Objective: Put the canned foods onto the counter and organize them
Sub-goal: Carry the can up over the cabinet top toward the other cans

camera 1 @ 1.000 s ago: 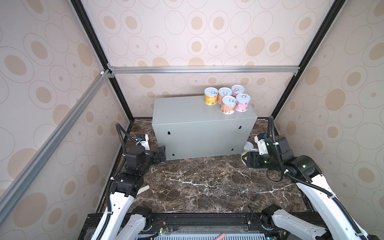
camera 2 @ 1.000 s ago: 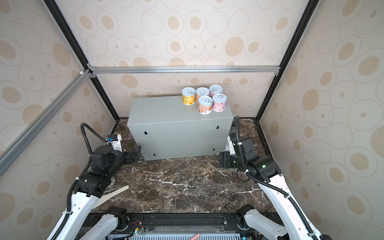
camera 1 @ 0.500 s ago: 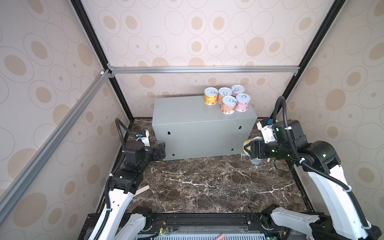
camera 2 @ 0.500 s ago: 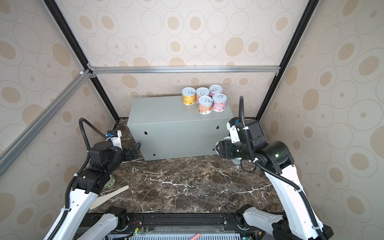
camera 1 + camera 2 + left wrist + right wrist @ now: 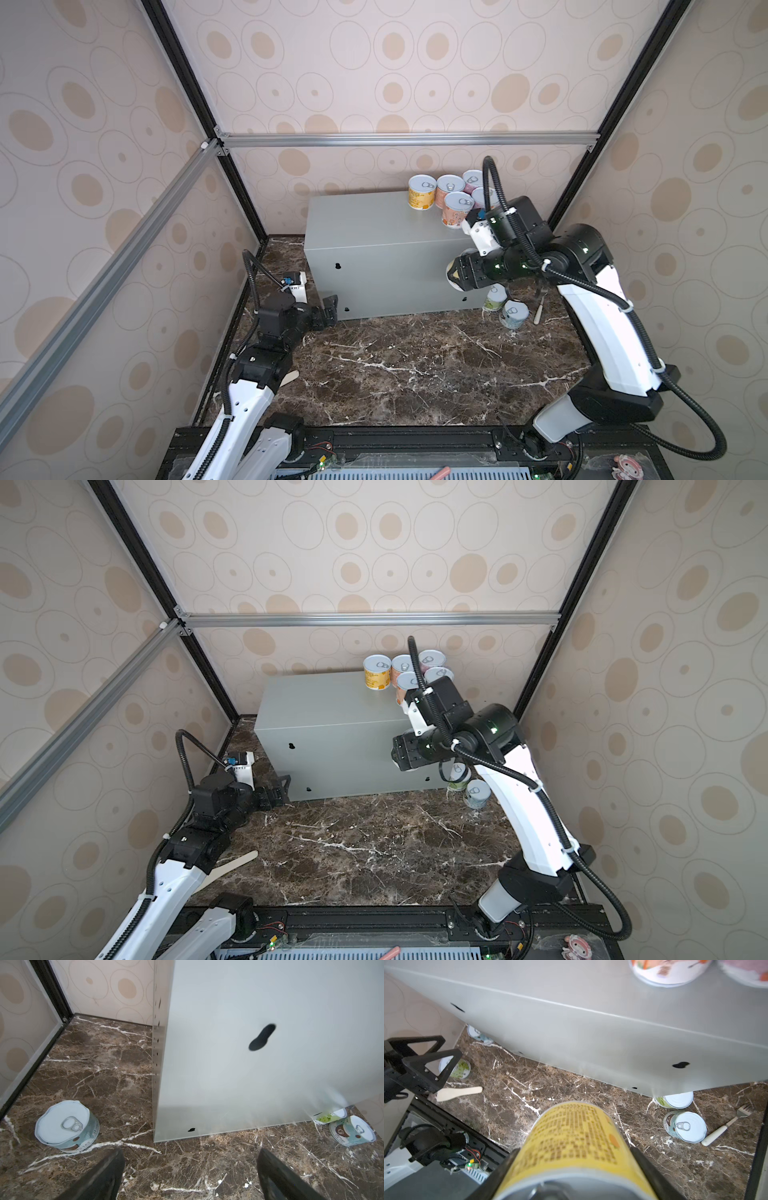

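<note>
A yellow-labelled tin [image 5: 575, 1147] with silver ends is pinched in the right gripper [image 5: 455, 276], held up off the counter [image 5: 374, 232] near its right end. Five tins [image 5: 457, 208] are bunched at its back right corner. On the marble floor [image 5: 415, 365], two more [image 5: 514, 314] are spotted by the right end and two [image 5: 455, 1068] by the left. The left gripper [image 5: 191, 1178] is spread wide, nothing held.
</note>
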{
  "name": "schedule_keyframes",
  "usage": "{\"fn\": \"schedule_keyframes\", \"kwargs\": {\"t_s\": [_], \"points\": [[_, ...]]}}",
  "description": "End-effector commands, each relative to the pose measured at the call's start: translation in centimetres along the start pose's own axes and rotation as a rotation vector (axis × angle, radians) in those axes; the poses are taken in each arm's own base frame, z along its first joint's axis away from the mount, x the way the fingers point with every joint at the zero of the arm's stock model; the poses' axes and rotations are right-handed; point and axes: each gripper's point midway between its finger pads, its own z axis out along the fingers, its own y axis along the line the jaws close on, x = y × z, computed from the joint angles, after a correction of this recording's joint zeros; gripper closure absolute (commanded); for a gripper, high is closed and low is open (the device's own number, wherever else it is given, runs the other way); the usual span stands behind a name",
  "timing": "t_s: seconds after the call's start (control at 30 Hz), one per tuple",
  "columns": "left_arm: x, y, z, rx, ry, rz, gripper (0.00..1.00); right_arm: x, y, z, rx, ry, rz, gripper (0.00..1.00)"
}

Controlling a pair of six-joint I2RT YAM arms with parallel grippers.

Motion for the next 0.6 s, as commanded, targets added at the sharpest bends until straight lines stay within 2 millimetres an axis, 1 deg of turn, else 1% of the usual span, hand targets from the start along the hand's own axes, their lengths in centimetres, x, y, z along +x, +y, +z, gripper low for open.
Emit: {"fn": "schedule_keyframes", "kwargs": {"t_s": [0.0, 0.2, 0.43, 0.57], "points": [[-1.6, -0.8, -0.5, 0.038, -0.076, -0.015, 0.01, -1.4, 0.9, -0.8, 0.028, -0.054, -0.055, 0.43], [-0.7, -0.1, -0.3, 0.014, -0.086, -0.023, 0.01, -4.2, 2.7, 0.6, 0.062, -0.134, -0.1, 0.43], [-0.1, 0.3, -0.6, 0.002, -0.095, -0.02, 0.01, -6.4, 2.0, 2.4, 0.149, -0.197, -0.112, 0.42], [0.0, 0.3, -0.9, 0.006, -0.101, -0.023, 0.01, -7.7, 1.9, 2.8, 0.181, -0.229, -0.131, 0.42]]}}
